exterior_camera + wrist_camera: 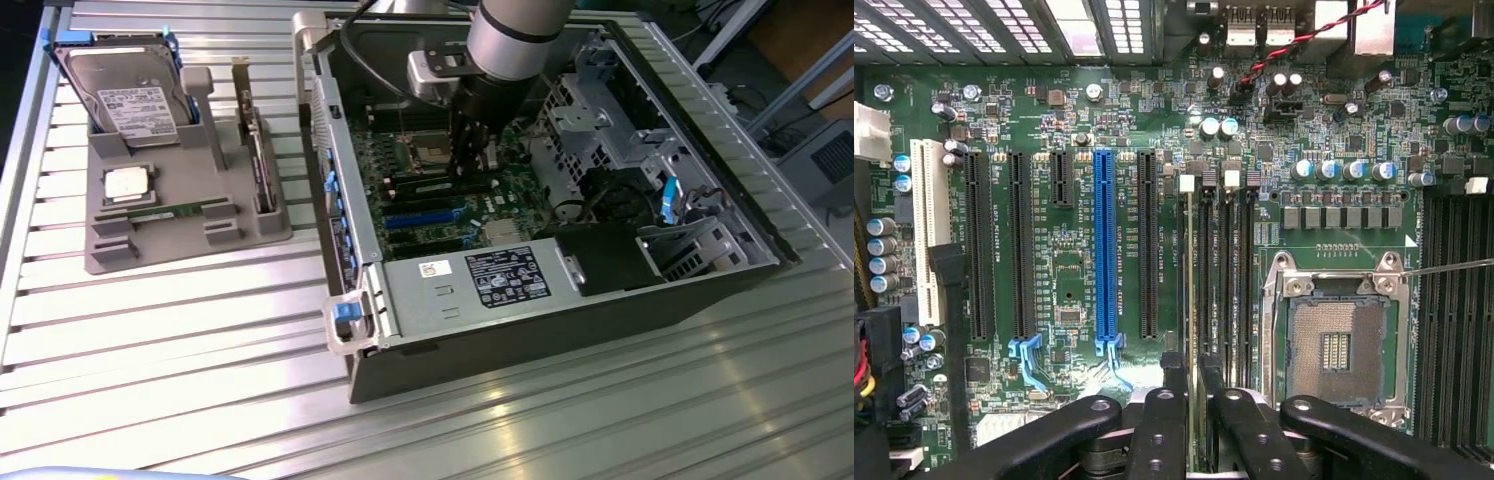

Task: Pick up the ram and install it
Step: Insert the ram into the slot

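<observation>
**Ram.** A long, thin green circuit-board stick, the ram [174, 211], is between the gripper's fingers over the memory slots; another lies flat in a slot of a grey moulded plastic tray [120, 255] at the exterior view's left, well apart from the arm.

**Tray contents.** A silver hard drive with blue rails [127, 95] stands at the tray's far end. A dark expansion card with a metal bracket [256, 160] stands on edge along the tray's right side. A small square silver processor chip [127, 183] lies just beyond the tray's ram stick.

**Gripper.** The black gripper [470, 150] [1192, 375] hangs inside the open grey computer case [534, 340], above the green motherboard [1074, 130]. Its fingers [1172, 390] stand a narrow gap apart over the black memory slots [1229, 290], which lie between the blue expansion slot [1104, 240] and the open metal-framed processor socket [1339, 345]. The ram's thin pale edge runs between the fingers; whether they clamp it cannot be told.

**Setting.** Case and tray rest on a ribbed aluminium table [160, 350].
</observation>
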`<action>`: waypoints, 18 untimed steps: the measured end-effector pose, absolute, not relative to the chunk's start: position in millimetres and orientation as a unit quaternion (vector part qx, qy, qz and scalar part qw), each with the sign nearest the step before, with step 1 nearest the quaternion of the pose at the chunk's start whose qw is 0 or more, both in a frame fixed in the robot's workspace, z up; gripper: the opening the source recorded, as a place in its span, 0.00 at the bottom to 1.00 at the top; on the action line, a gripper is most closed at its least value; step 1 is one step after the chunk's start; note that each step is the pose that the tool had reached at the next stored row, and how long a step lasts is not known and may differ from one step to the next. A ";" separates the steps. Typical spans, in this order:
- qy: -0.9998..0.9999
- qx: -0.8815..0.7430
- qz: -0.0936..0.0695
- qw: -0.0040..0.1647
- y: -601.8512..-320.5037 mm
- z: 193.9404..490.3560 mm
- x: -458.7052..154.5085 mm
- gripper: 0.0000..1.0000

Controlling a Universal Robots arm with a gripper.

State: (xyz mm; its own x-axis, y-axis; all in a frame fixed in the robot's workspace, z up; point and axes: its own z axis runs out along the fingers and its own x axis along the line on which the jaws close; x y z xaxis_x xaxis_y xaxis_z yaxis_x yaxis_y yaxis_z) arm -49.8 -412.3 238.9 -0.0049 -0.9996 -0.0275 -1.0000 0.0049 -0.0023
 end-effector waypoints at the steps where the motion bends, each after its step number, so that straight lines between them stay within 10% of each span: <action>1: 0.709 -0.705 0.009 0.011 -412.2 237.7 -49.8 0.19; 18: 0.709 -0.705 0.012 0.014 -416.1 231.1 -49.8 0.12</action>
